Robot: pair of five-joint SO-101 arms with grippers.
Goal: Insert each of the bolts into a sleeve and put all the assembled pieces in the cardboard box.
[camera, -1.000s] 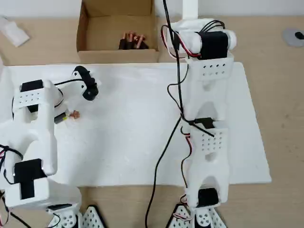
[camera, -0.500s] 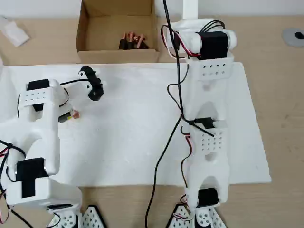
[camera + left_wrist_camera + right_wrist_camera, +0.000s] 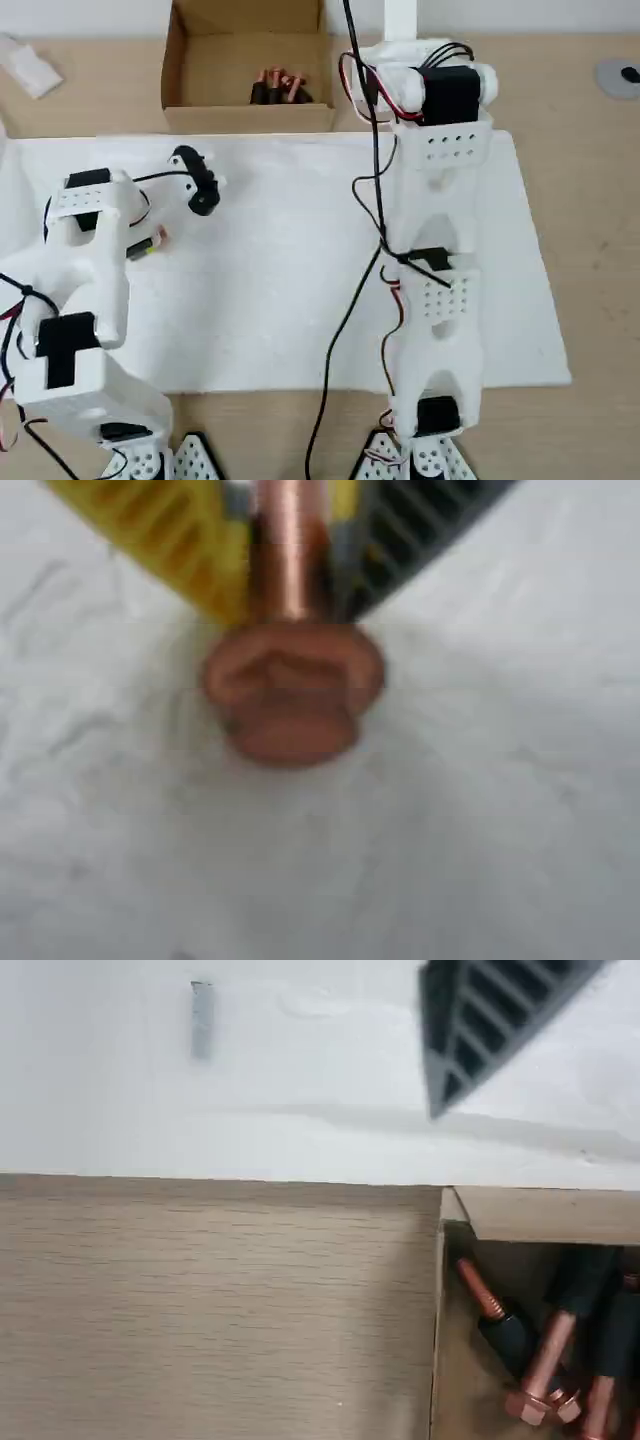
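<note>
bolt (image 3: 290, 695) in left gripper (image 3: 290, 575), over mat (image 3: 500, 830)

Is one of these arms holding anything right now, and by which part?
The left tool grips a copper bolt by its shank; the head sticks out free beyond the tool.

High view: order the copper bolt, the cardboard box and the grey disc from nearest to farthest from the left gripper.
1. Copper bolt, held in the left gripper.
2. Cardboard box, beyond it.
3. Grey disc, far right.
</note>
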